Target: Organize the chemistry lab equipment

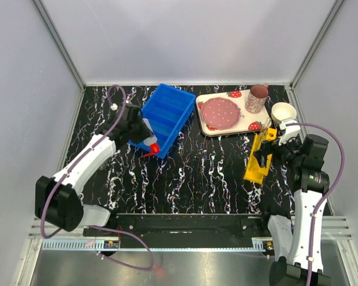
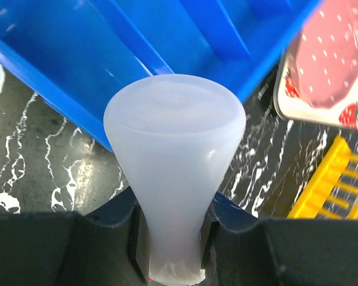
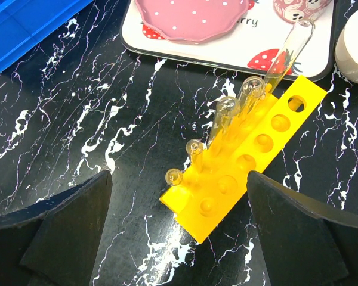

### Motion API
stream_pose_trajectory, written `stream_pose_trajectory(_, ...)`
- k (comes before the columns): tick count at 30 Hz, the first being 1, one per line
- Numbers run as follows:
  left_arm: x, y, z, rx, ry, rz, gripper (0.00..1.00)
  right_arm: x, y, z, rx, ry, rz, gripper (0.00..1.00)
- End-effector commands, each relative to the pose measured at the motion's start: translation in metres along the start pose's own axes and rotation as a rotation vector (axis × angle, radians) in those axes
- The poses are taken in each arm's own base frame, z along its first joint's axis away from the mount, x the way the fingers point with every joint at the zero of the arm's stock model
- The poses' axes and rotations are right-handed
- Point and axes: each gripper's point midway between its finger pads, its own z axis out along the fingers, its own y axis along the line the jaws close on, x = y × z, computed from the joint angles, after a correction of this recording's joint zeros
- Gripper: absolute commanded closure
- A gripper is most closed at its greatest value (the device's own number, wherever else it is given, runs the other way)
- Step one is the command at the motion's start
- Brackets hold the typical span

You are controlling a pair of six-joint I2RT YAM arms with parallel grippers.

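**Bottle gripped at bin; right side empty**

Top view: we find the translucent white squeeze bottle with red nozzle (image 1: 149,143) at the near corner of the blue plastic bin (image 1: 167,113). The yellow holed rack (image 1: 258,162) sits on the black marbled worktop (image 1: 197,179).

Left wrist: the left fingers (image 2: 95,244) are partly closed, clamping the bottle.

Right wrist: the right fingers (image 3: 53,238) are spread wide and empty. The rack, holding thin clear tubes (image 3: 227,113), shows between them.

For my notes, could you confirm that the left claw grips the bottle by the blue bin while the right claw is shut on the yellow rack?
No: the right wrist view shows the right claw wide open at the rack, not shut on it. The left claw does grip the bottle by the bin.
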Motion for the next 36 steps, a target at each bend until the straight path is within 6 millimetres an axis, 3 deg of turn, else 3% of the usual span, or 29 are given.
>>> stream_pose_trajectory(1,-0.030,-0.005,0.019,0.046,0.034,-0.196,1.00,-0.009,0.001,-0.001,-0.010,-0.040,-0.026,0.00)
stream_pose_trajectory(8,-0.054,-0.004,0.053,0.028,0.049,-0.311,0.95,-0.008,0.001,0.000,-0.011,-0.037,-0.026,0.00)
stream_pose_trajectory(13,-0.052,0.003,0.071,-0.008,0.077,-0.325,0.61,-0.008,0.000,0.000,-0.008,-0.037,-0.027,0.01)
stream_pose_trajectory(17,-0.045,0.011,0.073,-0.024,0.087,-0.326,0.42,-0.007,0.000,0.000,-0.008,-0.035,-0.026,0.00)
stream_pose_trajectory(19,-0.043,0.016,0.074,-0.037,0.085,-0.326,0.38,-0.007,0.000,0.000,-0.009,-0.035,-0.026,0.00)
stream_pose_trajectory(25,-0.058,0.011,0.056,-0.007,0.038,-0.283,0.36,-0.007,0.000,0.000,-0.009,-0.033,-0.026,0.00)
stream_pose_trajectory(30,-0.081,0.006,0.025,0.038,-0.037,-0.166,0.29,-0.008,0.001,0.000,-0.014,-0.038,-0.028,0.00)
stream_pose_trajectory(36,-0.086,0.014,-0.015,0.166,-0.086,0.122,0.18,-0.008,0.003,-0.001,-0.025,-0.042,-0.034,0.00)
